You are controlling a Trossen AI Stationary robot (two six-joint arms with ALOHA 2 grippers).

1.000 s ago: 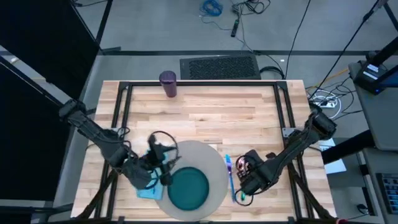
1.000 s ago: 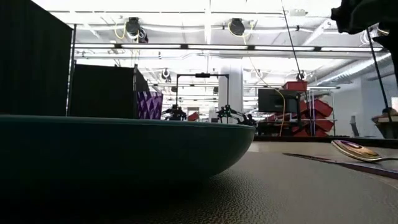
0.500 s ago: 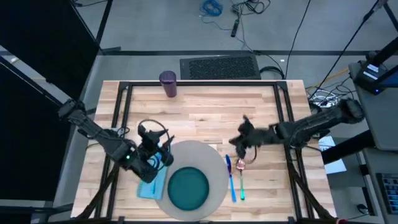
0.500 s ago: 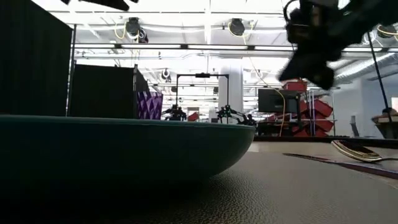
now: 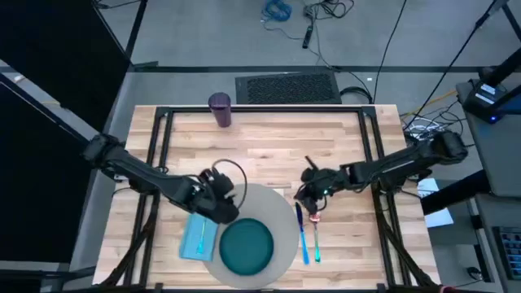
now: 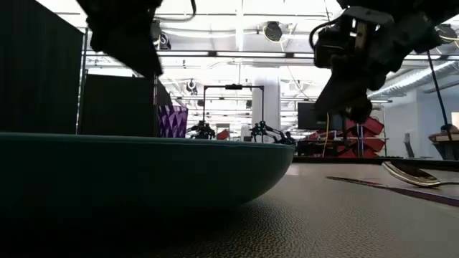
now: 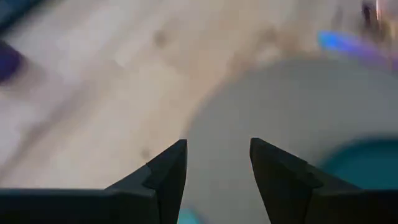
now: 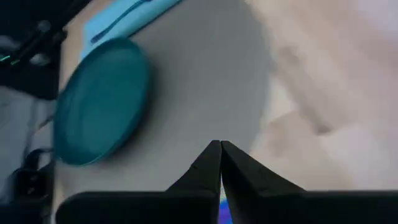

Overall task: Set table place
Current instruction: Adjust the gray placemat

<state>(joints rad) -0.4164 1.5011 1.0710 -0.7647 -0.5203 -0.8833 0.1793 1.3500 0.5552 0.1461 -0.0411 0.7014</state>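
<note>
The left gripper point(image 7: 216, 163) has its two fingers spread with nothing between them, hovering over the far-left edge of the round grey mat point(image 5: 277, 207). The right gripper point(image 8: 220, 155) has its fingers pressed together and empty, above the mat's right edge near the knife point(image 5: 301, 232) and spoon point(image 5: 316, 236). A teal plate point(image 5: 246, 247) sits on the mat, a light blue napkin point(image 5: 198, 238) with a fork lies to its left, and a purple cup point(image 5: 220, 109) stands at the far edge of the wooden table point(image 5: 269, 146).

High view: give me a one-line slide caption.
Both grippers, left and right, hover beside the grey mat holding a teal plate; the purple cup stands far off.
</note>
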